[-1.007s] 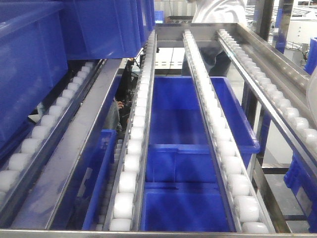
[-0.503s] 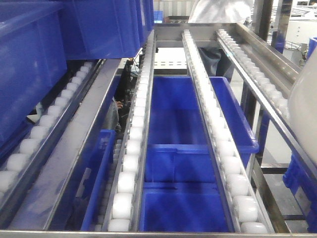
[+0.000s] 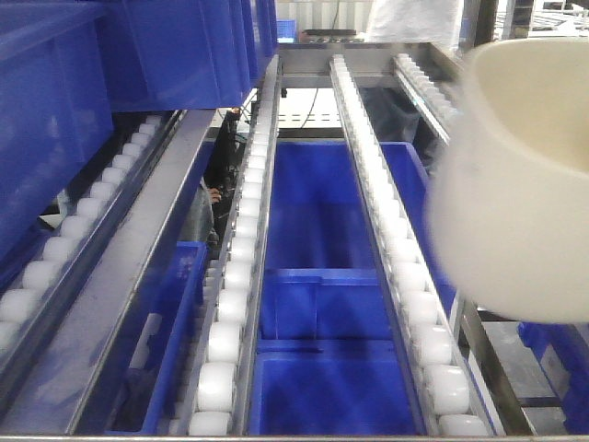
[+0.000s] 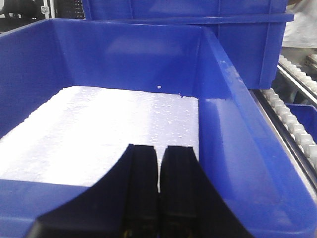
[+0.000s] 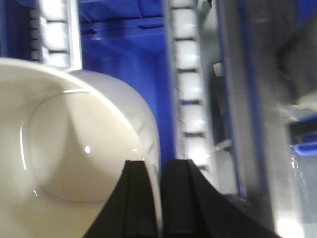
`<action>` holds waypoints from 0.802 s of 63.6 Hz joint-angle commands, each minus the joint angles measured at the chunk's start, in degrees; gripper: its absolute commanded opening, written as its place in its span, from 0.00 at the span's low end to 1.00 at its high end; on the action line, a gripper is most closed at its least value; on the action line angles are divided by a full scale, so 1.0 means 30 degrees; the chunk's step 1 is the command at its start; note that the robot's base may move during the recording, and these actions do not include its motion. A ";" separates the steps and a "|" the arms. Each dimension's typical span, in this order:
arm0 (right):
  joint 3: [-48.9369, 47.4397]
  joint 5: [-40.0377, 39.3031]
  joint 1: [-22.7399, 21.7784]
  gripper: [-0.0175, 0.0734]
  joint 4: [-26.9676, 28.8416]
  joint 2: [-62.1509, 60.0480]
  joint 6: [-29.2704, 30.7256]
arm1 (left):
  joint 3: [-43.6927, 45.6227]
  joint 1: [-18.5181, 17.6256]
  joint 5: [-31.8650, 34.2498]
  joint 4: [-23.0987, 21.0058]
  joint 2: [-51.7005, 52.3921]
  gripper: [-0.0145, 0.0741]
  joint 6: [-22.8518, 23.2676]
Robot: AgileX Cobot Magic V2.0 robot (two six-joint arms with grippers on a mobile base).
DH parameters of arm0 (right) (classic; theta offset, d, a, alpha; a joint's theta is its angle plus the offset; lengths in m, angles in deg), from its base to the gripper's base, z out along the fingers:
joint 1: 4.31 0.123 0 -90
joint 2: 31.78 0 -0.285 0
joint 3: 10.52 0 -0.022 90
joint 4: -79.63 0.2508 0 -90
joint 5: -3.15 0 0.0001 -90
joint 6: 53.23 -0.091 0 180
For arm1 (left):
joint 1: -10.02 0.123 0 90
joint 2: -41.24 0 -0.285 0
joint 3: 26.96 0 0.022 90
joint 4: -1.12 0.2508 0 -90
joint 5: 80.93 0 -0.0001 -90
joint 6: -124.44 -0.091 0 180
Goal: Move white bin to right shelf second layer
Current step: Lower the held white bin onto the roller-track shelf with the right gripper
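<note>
Grey steel rails lined with small white rollers run away from the front camera, with blue crates [image 3: 331, 304] sitting on the level below and a stack of blue crates [image 3: 166, 51] along the left side. What has changed is the white bin [image 3: 520, 184]: a second ago only a sliver of it showed at the right edge of the front view, half a second ago it bulged a little further in, and now its cream wall and rounded rim fill the whole right side, held in the air above the right shelf second layer [image 3: 391, 230].

In the right wrist view the right hand [image 5: 159, 198] is pinching the bin's rim, one finger inside the tub and the other outside its wall, with the bin's glossy hollow spreading to the hand's left and a roller rail [image 5: 190, 89] passing beyond and just to the hand's right. That view is blurred, which fits an arm in motion.

The left hand [image 4: 158, 193] has its fingers pressed together on nothing; ahead of it lies a blue crate [image 4: 223, 99] holding a white foam sheet [image 4: 109, 134].

My reading is that the carry is well along and the bin is arriving over its target level, but it is not yet resting on the rollers. Lowering it squarely across two rails looks like the next need, since rollers could let it drift once released.
</note>
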 commanded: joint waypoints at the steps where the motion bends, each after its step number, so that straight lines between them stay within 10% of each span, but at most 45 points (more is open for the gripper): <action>1: -0.1187 -0.0545 0.1889 0.25 -0.2506 0.0635 -0.3163 | -0.0521 0.0016 0.1554 -0.0100 0.0314 0.26 0.0101; 20: -0.3823 0.0564 0.6461 0.25 -0.3677 0.4752 -0.5954 | -0.0521 0.0016 0.1554 -0.0100 0.0314 0.26 0.0101; 51: -0.4514 -0.0400 0.6948 0.26 -0.3617 0.7491 -0.6230 | -0.0521 0.0016 0.1554 -0.0100 0.0314 0.26 0.0101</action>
